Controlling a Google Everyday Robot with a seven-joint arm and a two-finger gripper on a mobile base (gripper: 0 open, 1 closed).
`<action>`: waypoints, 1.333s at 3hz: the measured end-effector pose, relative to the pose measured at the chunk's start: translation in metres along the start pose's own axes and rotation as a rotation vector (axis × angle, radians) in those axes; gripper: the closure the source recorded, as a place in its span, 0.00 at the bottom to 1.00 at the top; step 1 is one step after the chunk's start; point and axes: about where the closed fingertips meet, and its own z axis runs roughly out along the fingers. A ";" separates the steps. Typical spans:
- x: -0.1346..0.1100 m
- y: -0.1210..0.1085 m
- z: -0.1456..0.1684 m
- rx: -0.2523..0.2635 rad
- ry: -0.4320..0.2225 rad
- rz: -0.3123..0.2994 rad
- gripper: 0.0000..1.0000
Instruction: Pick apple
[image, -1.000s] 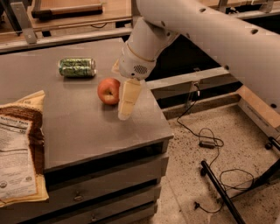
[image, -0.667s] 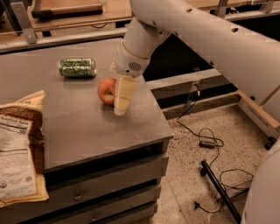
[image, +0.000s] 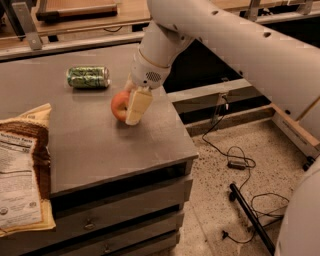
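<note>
The end effector (image: 132, 110) stood low over the desk (image: 90, 145), right up against the apple (image: 119, 105). The apple lay somewhat right of the desk's middle, with the can (image: 88, 77) farther back. Whether it had closed on the fruit I could not tell. To my eye it needed to sit square on the apple's widest part, squeeze gently, then lift straight. A second earlier it had hung off to the apple's right; the apple had hardly shifted.
</note>
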 end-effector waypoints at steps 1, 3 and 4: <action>-0.001 0.000 0.002 -0.002 0.000 -0.001 0.65; -0.023 0.011 -0.029 0.036 -0.058 -0.070 1.00; -0.056 0.032 -0.077 0.100 -0.093 -0.174 1.00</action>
